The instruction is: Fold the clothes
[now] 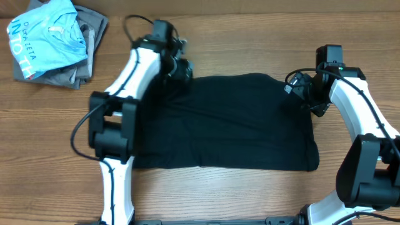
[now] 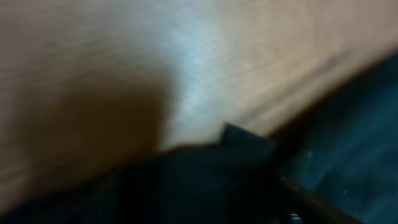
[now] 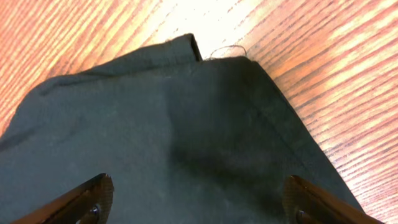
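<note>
- Pile of spare clothes at far left corner of table (image 1: pixel 206 200): blue shirt (image 1: pixel 44 37) on top of grey garments (image 1: pixel 94 31), well apart from the work area, likely parked out of the way.
- Left gripper (image 1: pixel 180 69) down at far left corner of black garment (image 1: pixel 231 125), probably set there to take that corner for a fold. Wrist view blurred: wood above, dark shapes below, dark fabric at right. Fingers spread, not pinching.
- Black garment lying flat mid-table between both arms, roughly rectangular, near edge fairly straight. Laid out like that, likely ready for a fold from far edge toward near edge.
- Right gripper (image 3: pixel 199 202) low over far right corner of garment, mirroring the left. Fingertips (image 3: pixel 93 194) spread wide, one at each side of wrist view, cloth flat between and beneath, nothing pinched. Corner with loose thread just ahead, resting on bare wood.
- Judged early in task: right corner not yet grabbed, nor left.
</note>
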